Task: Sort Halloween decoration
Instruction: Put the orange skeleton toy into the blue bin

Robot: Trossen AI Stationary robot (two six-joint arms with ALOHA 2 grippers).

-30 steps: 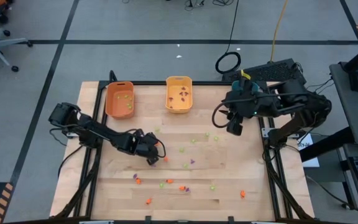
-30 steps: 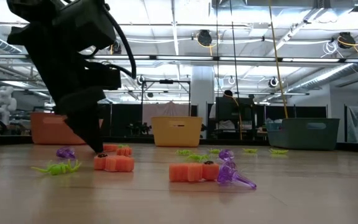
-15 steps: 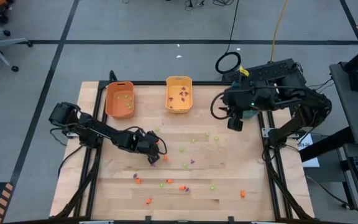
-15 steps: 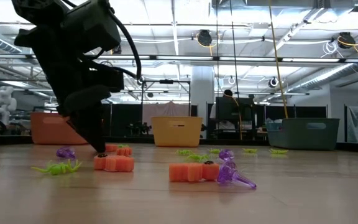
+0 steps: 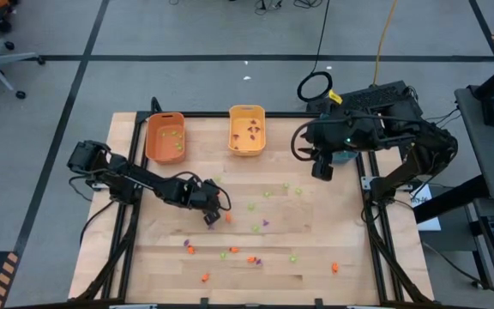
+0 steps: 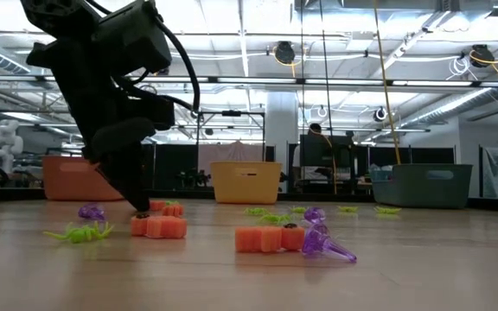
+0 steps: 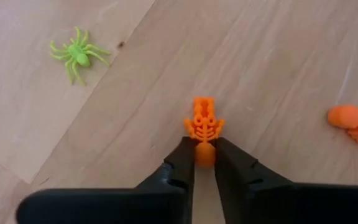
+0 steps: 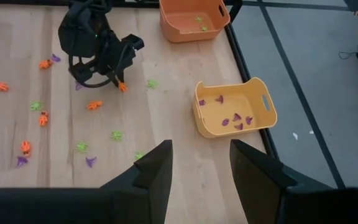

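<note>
Left hand (image 7: 205, 163) is low over the pale wood-plank counter (image 5: 316, 249), fingers pinched on one small orange plastic skeleton trinket (image 7: 204, 127), which lies flat on the planks. In the left wrist view: 1 light-green plastic spider (image 7: 77, 55) well apart, 1 more orange skeleton (image 7: 354, 122) off to the side. Right hand (image 8: 200, 163) hovers near the counter's far edge, jaws apart, holding nothing. 2 oblong plastic bins seen from above: orange bin (image 5: 165, 137) w/ green bits, yellow bin (image 5: 247, 130) w/ approx. 5 purple bits. Other orange, green & purple trinkets are scattered across the planks.
</note>
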